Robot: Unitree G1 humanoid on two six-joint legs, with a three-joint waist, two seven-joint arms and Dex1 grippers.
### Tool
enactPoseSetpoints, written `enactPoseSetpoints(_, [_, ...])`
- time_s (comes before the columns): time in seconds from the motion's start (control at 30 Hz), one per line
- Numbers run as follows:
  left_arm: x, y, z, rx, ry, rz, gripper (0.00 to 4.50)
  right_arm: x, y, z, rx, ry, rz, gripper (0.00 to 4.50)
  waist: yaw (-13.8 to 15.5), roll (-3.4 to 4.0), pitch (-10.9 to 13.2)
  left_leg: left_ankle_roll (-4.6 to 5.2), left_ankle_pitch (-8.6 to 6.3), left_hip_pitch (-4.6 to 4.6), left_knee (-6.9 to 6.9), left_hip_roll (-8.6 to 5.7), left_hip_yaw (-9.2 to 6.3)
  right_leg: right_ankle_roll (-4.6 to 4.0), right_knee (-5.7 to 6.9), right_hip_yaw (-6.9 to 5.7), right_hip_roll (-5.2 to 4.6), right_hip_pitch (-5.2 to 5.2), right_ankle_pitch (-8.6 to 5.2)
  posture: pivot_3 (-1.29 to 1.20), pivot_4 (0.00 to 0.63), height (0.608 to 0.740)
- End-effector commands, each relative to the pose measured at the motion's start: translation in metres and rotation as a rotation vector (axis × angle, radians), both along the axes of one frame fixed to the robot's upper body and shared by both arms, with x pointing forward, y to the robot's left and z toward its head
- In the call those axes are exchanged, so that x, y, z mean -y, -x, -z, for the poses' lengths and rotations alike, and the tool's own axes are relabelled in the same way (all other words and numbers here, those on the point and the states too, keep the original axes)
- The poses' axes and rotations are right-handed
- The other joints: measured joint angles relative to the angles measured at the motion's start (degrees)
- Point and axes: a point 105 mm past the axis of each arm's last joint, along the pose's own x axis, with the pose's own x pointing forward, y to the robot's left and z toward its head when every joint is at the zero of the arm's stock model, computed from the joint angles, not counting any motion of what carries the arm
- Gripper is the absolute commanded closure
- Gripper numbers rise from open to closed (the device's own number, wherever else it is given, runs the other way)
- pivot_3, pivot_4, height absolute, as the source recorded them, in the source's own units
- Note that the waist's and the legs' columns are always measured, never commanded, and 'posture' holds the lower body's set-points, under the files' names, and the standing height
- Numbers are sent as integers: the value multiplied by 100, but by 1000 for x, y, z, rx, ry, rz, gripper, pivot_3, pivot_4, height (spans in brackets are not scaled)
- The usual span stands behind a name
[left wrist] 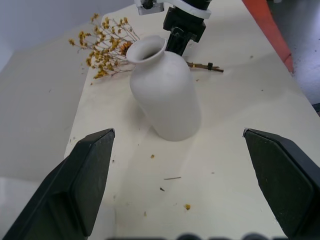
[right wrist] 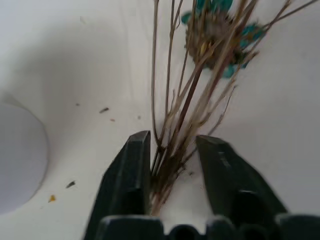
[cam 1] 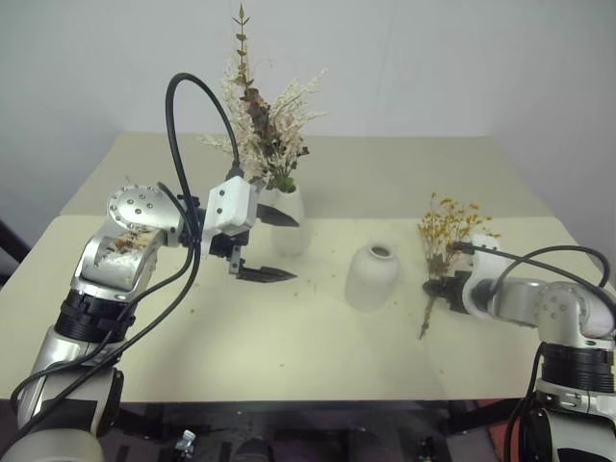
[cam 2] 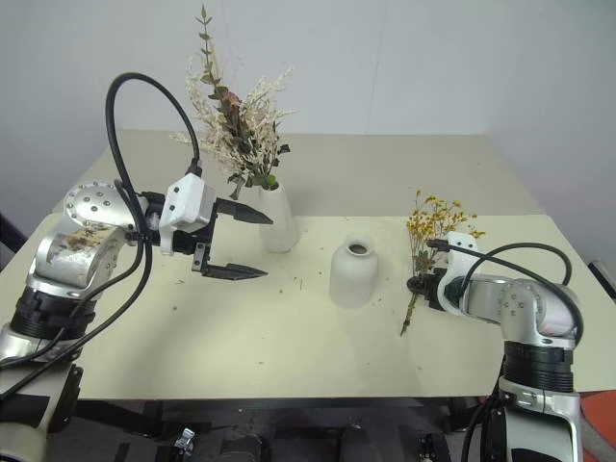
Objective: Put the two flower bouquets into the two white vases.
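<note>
Right tool (right wrist: 172, 150) around yellow bouquet (cam 1: 448, 231) stems — beside squat vase (cam 1: 372, 276)

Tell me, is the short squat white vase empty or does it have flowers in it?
Empty. The squat vase shows a bare open mouth; the yellow bouquet lies beside it on the table.

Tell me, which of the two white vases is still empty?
The short, squat vase in the middle of the table is empty. The tall, slim vase behind the left gripper already holds the pink-and-cream bouquet.
</note>
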Motion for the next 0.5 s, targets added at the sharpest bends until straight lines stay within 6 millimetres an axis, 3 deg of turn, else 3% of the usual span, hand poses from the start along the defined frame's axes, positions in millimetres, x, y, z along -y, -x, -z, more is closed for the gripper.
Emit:
enactPoseSetpoints(0.03, [-2, 4, -12, 54, 21, -13, 0, 0, -8, -14, 61, 11, 2, 4046, 1, 0, 0, 0, 0, 0, 0, 0, 0, 0, -1, 0, -1, 1, 0, 0, 150, 740])
enactPoseSetpoints(0.1, [-3, 3, -13, 61, 23, -22, 0, 1, -9, -13, 59, 12, 1, 4463, -2, 0, 0, 0, 0, 0, -1, 0, 0, 0, 0, 0, 0, 0, 0, 0, 150, 740])
enactPoseSetpoints(0.33, [-3, 1, -13, 71, 27, -30, 0, 2, -13, -17, 92, 32, 22, 4463, -2, 0, 0, 0, 0, 1, -1, 0, 0, 0, 0, -1, 1, 0, 0, 0, 150, 740])
enactPoseSetpoints(0.43, [-2, -1, -16, 78, 32, -31, 0, 12, -22, -44, 295, 119, 111, 4463, -5, 2, 1, 0, 0, 1, -2, 0, 0, 2, -1, 0, 0, -1, -1, 0, 150, 740])
enactPoseSetpoints(0.5, [-2, -2, -18, 80, 40, -30, 0, 17, -22, -90, 568, 116, 193, 4463, -2, 4, 2, 0, 0, 0, -2, 0, 0, 19, 0, 0, 0, -4, -11, 0, 150, 740])
